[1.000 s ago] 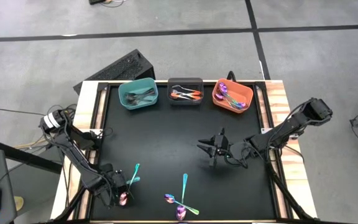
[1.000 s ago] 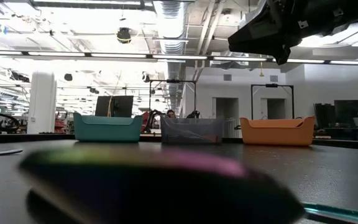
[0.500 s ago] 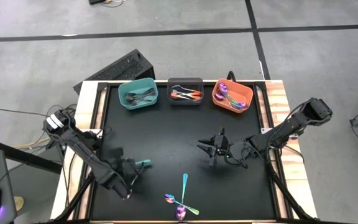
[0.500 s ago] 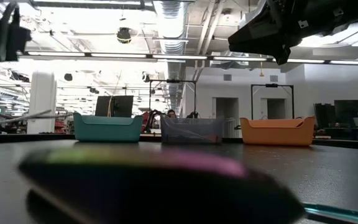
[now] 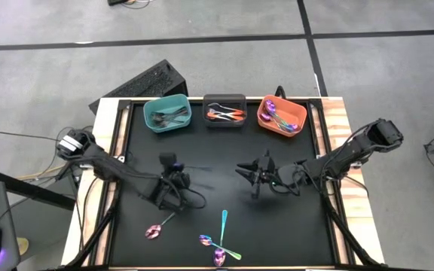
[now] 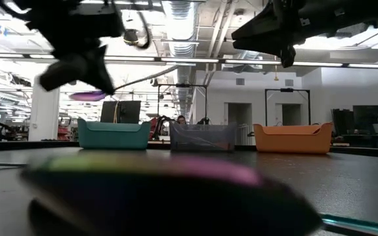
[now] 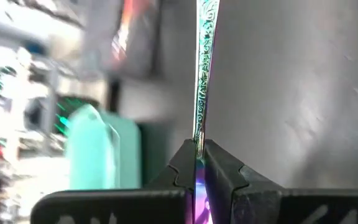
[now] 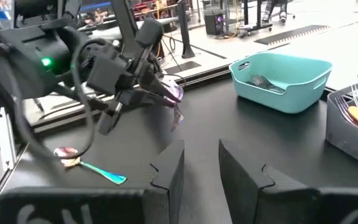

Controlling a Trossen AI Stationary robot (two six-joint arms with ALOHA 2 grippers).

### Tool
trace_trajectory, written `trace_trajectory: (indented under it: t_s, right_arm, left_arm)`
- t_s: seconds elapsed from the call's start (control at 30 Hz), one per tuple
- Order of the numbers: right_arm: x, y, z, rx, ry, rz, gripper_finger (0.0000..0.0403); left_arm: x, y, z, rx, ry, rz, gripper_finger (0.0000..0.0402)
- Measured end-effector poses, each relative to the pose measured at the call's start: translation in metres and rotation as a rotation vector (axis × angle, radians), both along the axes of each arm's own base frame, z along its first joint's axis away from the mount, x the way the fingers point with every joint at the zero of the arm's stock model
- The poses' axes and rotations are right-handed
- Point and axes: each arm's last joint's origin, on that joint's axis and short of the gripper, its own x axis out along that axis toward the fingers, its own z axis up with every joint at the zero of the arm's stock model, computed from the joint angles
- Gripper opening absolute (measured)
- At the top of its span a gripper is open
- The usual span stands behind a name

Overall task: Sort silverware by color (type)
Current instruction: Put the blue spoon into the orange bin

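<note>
Carrying: your left gripper point(image 7: 200, 163) has jaws clamped on a thin iridescent purple-teal spoon point(image 7: 203, 68), handle sticking out ahead; right gripper point(image 8: 201, 163) idles half-open; next, hand the spoon over to the right gripper.

A large out-of-focus iridescent purple-green shape point(image 6: 169, 190) fills the low view's foreground, hiding the black tabletop point(image 6: 366, 174) in front of the teal rectangular bin point(image 6: 112, 135); its kind cannot be told; in the left wrist view the slim iridescent teal-purple handle point(image 7: 202, 81) runs past the frame's edge, its bowl or tines unseen; beside that bin, the room is a blur.
</note>
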Motion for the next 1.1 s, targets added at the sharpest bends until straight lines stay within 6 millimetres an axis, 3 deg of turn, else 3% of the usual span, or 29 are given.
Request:
trace_trajectory:
  t_s: [0.23,0.53,0.9,1.1]
  right_arm:
    - [0.005,-0.013,0.000,0.093,-0.025,0.006,0.0153]
    - [0.008,-0.023,0.002,0.113,-0.046,-0.004,0.0222]
    - [0.010,-0.032,0.003,0.125,-0.044,0.028,0.0194]
    - [0.012,-0.042,0.003,0.132,-0.047,-0.006,0.0159]
  left_arm:
    - [0.029,0.009,0.010,0.231,-0.025,-0.132,0.0001]
    - [0.050,0.024,0.018,0.275,-0.013,-0.194,0.0001]
    - [0.061,0.043,0.020,0.235,-0.053,-0.166,0.0001]
    - [0.068,0.045,0.025,0.241,-0.076,-0.214,0.0001]
